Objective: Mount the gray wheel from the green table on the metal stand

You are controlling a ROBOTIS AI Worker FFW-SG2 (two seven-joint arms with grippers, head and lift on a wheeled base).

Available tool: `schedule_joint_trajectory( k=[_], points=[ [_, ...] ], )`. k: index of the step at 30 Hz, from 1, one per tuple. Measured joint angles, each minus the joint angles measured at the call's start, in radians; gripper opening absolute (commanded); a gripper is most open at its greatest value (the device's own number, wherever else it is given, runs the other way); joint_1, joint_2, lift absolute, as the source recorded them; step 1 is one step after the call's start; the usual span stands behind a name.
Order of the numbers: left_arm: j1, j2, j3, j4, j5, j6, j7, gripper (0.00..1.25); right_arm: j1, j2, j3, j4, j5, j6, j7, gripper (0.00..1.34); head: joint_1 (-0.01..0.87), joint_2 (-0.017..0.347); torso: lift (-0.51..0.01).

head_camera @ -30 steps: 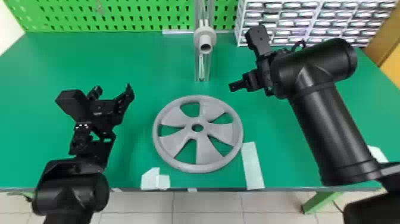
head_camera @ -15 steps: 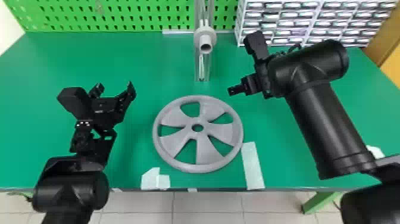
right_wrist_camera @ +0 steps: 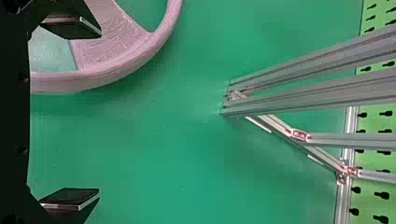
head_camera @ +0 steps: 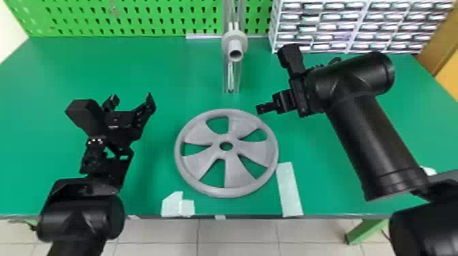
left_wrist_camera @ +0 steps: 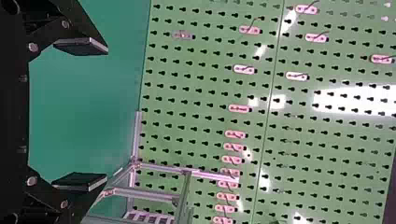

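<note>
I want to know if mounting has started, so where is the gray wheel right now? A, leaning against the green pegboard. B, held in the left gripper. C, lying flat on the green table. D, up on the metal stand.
C: the gray wheel lies flat on the green table, in front of the metal stand, and the left gripper and right gripper are both open.

And here's the left gripper (head_camera: 132, 98), its two black fingers (left_wrist_camera: 81, 45) spread wide apart, green table (left_wrist_camera: 84, 112) showing in the gap between them! Look straight out past the fingertips: there's the green pegboard (left_wrist_camera: 201, 95), dotted with small pinkish hooks (left_wrist_camera: 244, 69) and catching patches of glare. And just beyond one finger's tip, the metal bars (left_wrist_camera: 149, 193) of a frame!
</note>
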Motion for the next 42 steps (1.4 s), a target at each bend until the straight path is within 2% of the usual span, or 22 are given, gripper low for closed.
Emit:
schedule_joint_trajectory(
  k=[9,15,24,42],
  points=[
    [0.003,0.001,0.001,0.000,-0.001,0.000,0.000,0.95,-0.022,-0.006,0.025,0.015,0.012,0.047,0.037,1.23,0.868,0.052,-0.093],
    [0.003,0.003,0.000,0.000,-0.002,0.000,0.000,0.95,-0.048,-0.005,0.043,0.057,0.031,0.059,0.093,1.23,0.868,0.052,-0.093],
    [0.001,0.009,-0.007,0.000,0.000,0.001,0.000,0.95,-0.090,0.003,0.055,0.165,0.041,0.031,0.152,1.23,0.868,0.052,-0.093],
    [-0.003,0.018,-0.019,-0.003,0.003,0.000,0.000,0.95,-0.166,0.003,0.069,0.336,0.100,-0.021,0.220,1.25,0.868,0.052,-0.093]
  ],
)
